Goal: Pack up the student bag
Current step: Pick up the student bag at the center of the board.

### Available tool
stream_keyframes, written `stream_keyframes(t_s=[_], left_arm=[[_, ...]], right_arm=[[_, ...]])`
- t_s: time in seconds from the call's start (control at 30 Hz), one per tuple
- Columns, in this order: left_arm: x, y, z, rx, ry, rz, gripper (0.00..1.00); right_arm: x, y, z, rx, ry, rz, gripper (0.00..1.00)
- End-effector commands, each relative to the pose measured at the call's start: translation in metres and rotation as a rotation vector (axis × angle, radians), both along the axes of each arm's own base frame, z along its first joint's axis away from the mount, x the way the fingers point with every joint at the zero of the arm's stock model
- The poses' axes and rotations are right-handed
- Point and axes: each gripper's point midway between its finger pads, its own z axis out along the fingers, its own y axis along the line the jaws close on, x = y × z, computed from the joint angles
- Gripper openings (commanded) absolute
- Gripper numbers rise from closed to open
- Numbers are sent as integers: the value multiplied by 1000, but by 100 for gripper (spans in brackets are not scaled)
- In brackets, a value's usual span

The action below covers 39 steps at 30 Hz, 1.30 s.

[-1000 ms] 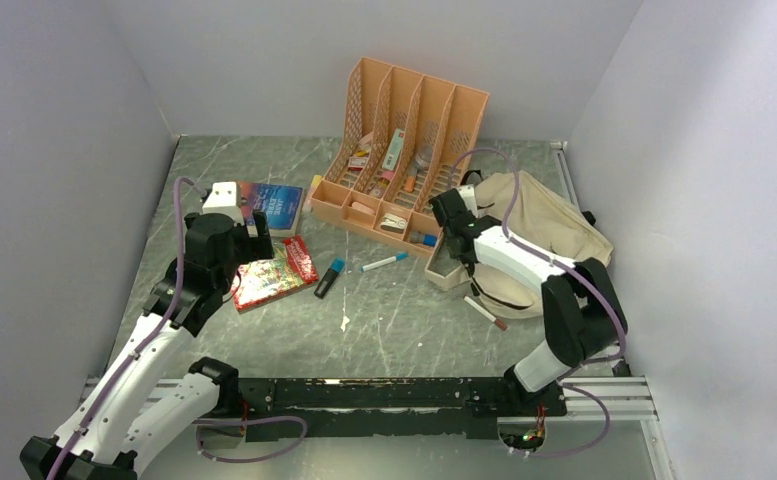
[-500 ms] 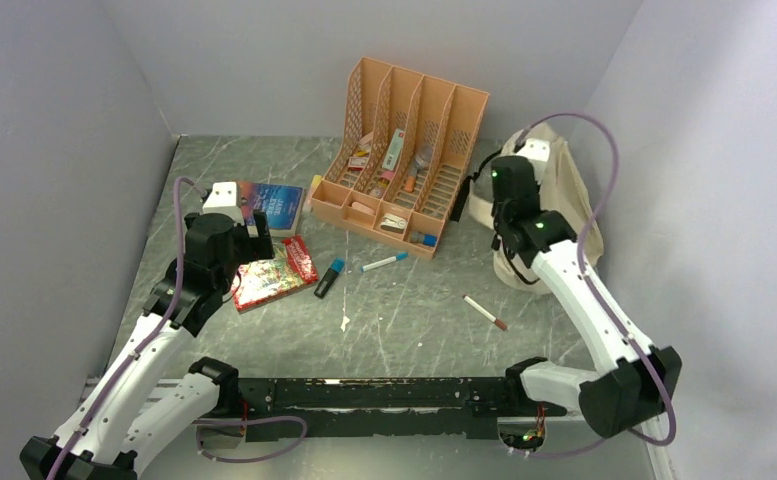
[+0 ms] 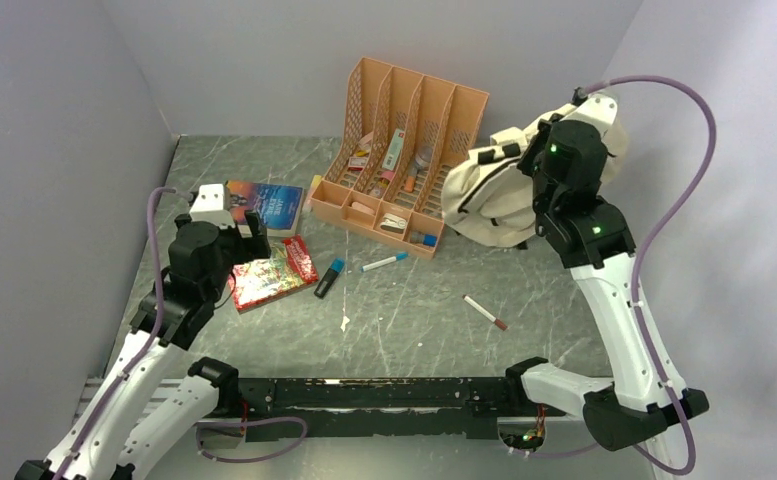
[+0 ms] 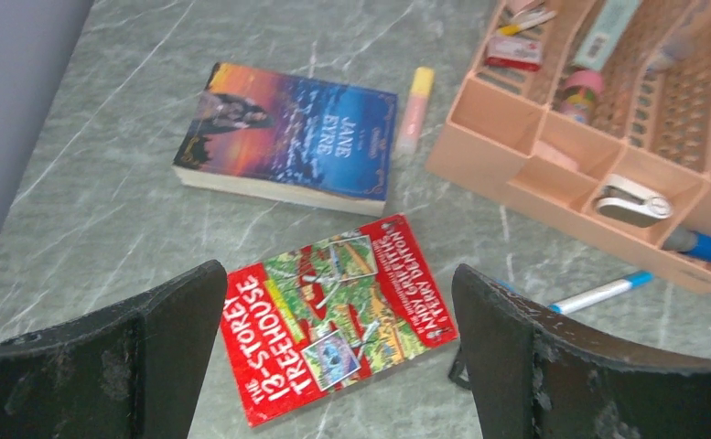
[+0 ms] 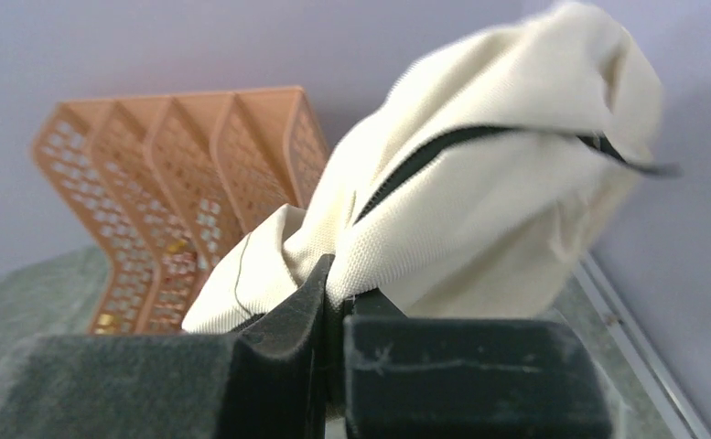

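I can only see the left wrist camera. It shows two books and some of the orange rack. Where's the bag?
Observer: The student bag is held up at the far right, right next to the orange rack.
Operator: Who's holding it up?
Observer: The right gripper is shut on a fold of the bag's cream fabric.
Operator: Is there other stuff lying around that I can't see?
Observer: Yes, a white pen with a reddish end lies by itself on the table, right of the middle.
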Motion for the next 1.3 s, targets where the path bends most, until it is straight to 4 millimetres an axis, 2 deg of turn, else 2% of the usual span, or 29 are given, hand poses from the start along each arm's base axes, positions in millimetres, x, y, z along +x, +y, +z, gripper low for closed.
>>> stream_keyframes(t_s=[0.0, 0.13, 0.3, 0.43, 0.57, 0.73, 0.93, 1.1, 1.27], left_arm=[[3, -23, 26, -72, -105, -125, 97], [-2, -54, 54, -131, -174, -298, 97], [-19, -92, 114, -207, -297, -539, 97], [-33, -123, 148, -219, -316, -749, 97], [-48, -151, 167, -271, -318, -941, 97], [-56, -169, 181, -349, -325, -1063, 97], [-58, -184, 194, -385, -329, -1140, 97], [-63, -211, 191, -385, -314, -1188, 97], [-66, -241, 178, -356, -294, -1217, 97]], right_arm=[[-19, 11, 70, 80, -179, 106, 0], [-26, 27, 88, 141, -203, 199, 0], [-31, 59, 100, 235, -203, 360, 0], [-37, 84, 104, 328, -203, 485, 0], [-42, 107, 94, 413, -181, 589, 0], [-45, 131, 78, 500, -151, 681, 0], [-47, 144, 70, 578, -151, 697, 0], [-48, 154, 70, 642, -164, 705, 0], [-52, 162, 69, 659, -164, 716, 0]])
